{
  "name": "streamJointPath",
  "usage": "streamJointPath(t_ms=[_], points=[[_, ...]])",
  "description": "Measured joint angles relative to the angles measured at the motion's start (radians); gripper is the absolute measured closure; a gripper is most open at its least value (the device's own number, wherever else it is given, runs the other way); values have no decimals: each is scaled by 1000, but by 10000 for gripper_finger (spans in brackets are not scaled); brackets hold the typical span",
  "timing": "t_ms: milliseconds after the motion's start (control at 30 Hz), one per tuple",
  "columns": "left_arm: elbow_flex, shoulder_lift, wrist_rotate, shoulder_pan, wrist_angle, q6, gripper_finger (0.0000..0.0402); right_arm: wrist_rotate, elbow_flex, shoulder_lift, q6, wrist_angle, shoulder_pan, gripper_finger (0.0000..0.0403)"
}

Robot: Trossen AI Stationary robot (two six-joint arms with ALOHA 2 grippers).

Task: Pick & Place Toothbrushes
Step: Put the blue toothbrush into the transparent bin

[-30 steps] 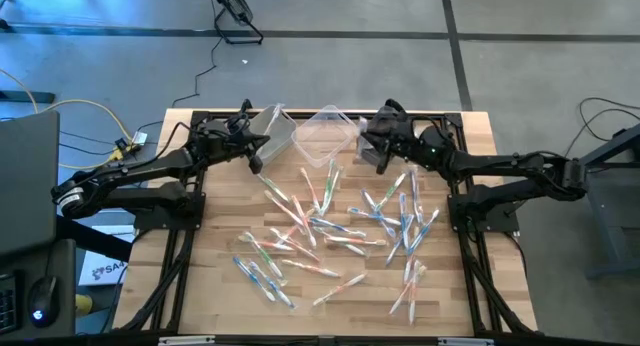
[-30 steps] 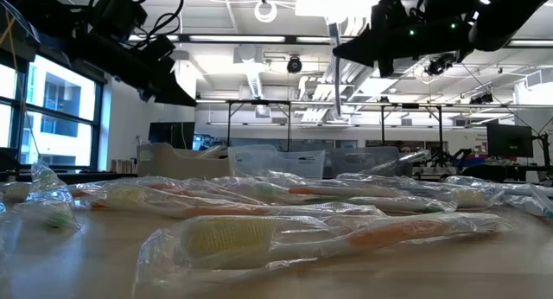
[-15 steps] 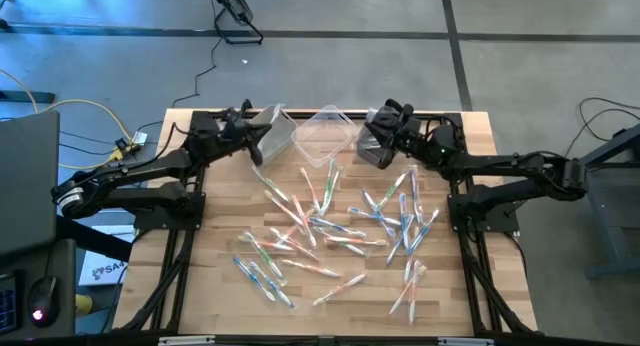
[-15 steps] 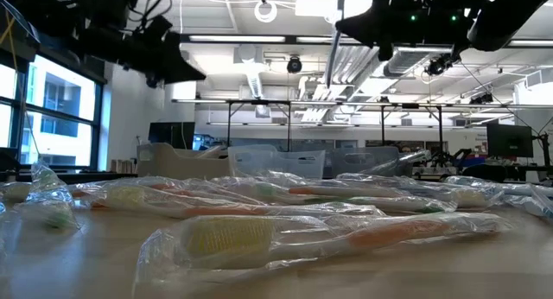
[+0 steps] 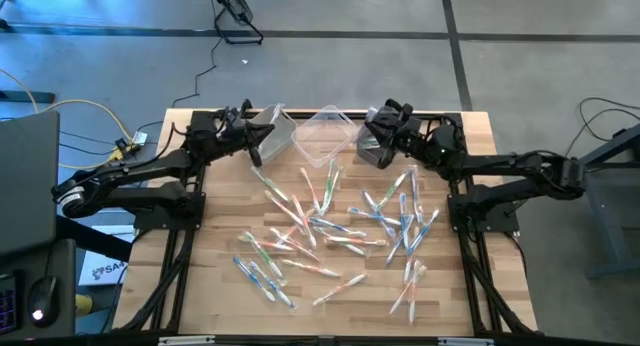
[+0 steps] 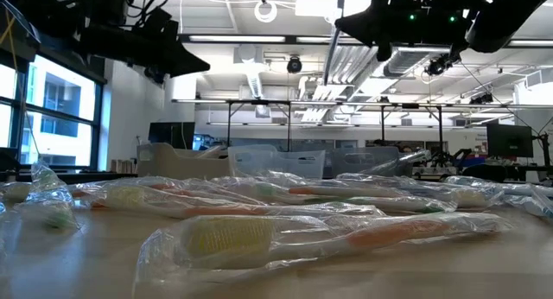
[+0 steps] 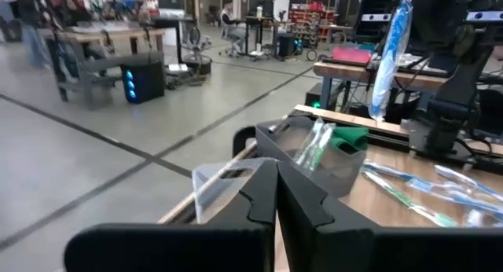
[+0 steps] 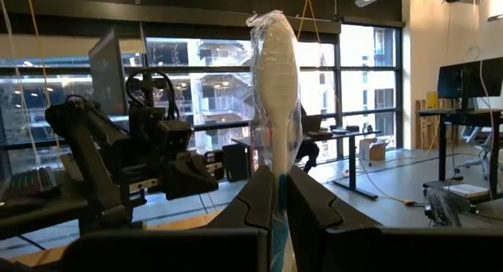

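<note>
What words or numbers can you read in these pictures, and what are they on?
None can be read for sure.
White sheet at the lower left of the high view: dark letters, too small and partly hidden to read.
Clear wrappers of the toothbrushes: no print shows.
Screens and benches in the room behind: too blurred to read.

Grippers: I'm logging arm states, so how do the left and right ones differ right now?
The right gripper is shut on a wrapped toothbrush that stands upright; the left gripper is shut on nothing. The right is raised beside the right bin; the left is by the left bin. Both are at the table's far edge.
</note>
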Motion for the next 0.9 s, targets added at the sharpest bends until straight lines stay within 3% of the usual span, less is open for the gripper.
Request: streamJointPath(t_ms=[367, 600, 900], points=[[0, 71, 37, 0, 83, -5, 274, -15, 1, 122, 47, 173, 1, 391], [0, 161, 216, 0, 216, -13, 266, -82, 70, 247, 88, 244, 11, 392], [60, 292, 272, 0, 228, -80, 266, -105, 198, 393, 55, 228, 53, 392]])
